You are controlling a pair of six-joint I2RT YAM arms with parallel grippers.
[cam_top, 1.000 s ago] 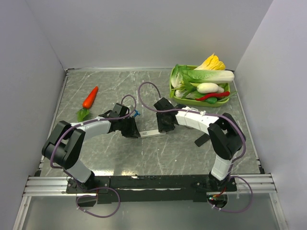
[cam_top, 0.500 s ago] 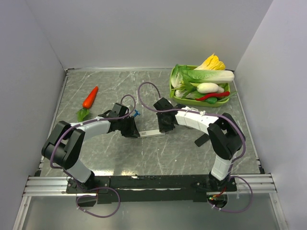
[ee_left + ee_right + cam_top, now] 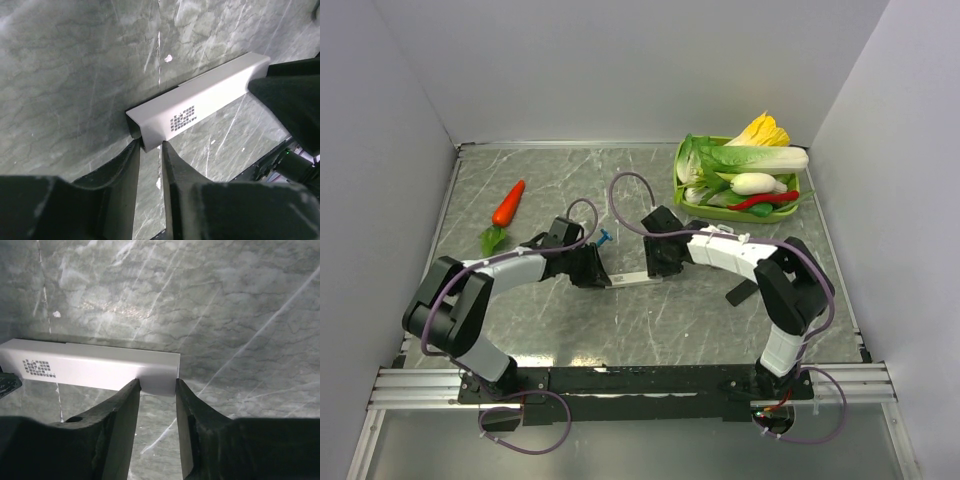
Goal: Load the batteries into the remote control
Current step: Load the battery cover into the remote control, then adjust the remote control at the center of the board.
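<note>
- Pinching the left end of the remote control [image 3: 200, 105] with the left gripper [image 3: 150, 147], jaws narrowly apart.
- Clamping its right end with the right gripper [image 3: 157, 385], jaws somewhat wider.
- Lying flat on the marbled table [image 3: 670, 320], centre of the top view, bridging both grippers.

A carrot [image 3: 508, 203] lies far left; a green tray [image 3: 678, 178] holds vegetables far right.

Bright even light, soft shadows (foreground blurred)
</note>
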